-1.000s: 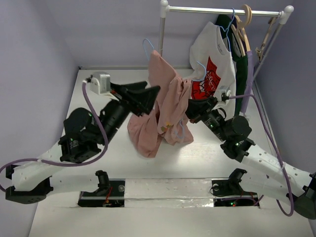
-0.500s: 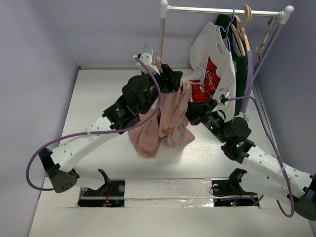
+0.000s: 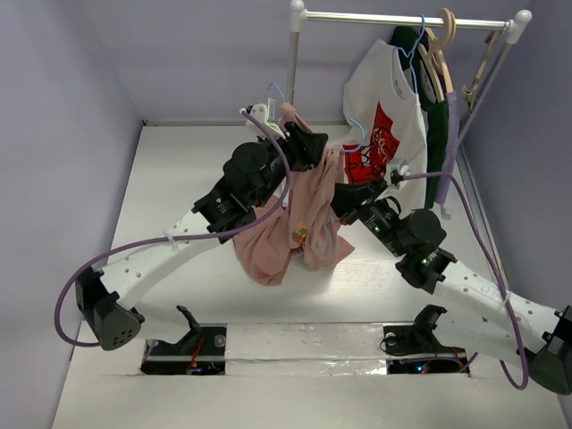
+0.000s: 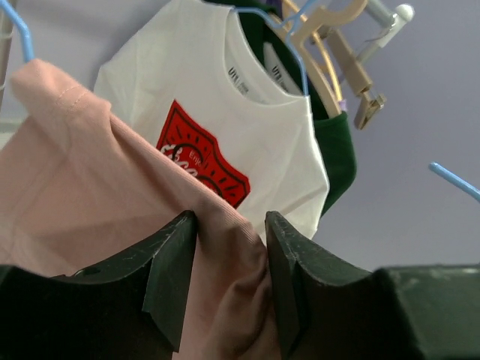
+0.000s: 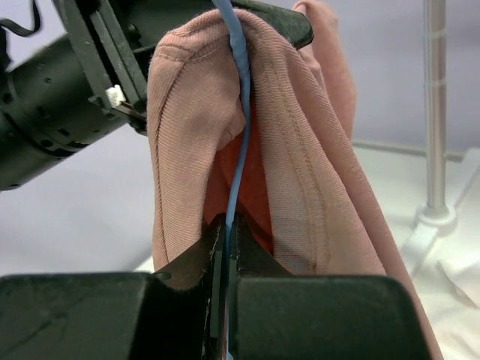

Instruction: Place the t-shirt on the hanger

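The dusty-pink short-sleeved cotton t-shirt hangs in the air between the two arms, over the middle of the white table and in front of the metal clothes rail. It is draped over the thin light-blue wire hanger. The right gripper has its fingers pressed together on the blue wire low down, which looks meant to hold the hanger upright and steady as a frame while the cloth is worked over it. The left gripper comes in from the other side, high up, its two dark fingers still part open around a ridge of pink fabric near the top of the garment (the left wrist view shows the fold between them, with the white t-shirt with a red print on the rail behind). I judge this is for tugging the shoulder or neck area along the wire so that it seats. In the right wrist view the wire rises almost straight up from the fingers and passes inside a hemmed opening of the t-shirt, so part of the hanger is already within the cloth. The hanger's slim hook shows above the pink fabric in the overhead view, pointing up and back toward the rail. The t-shirt's long axis runs top to bottom: gathered at the hanger, it falls in loose folds to a bunched lower end close to the table, though whether it touches there I cannot tell.
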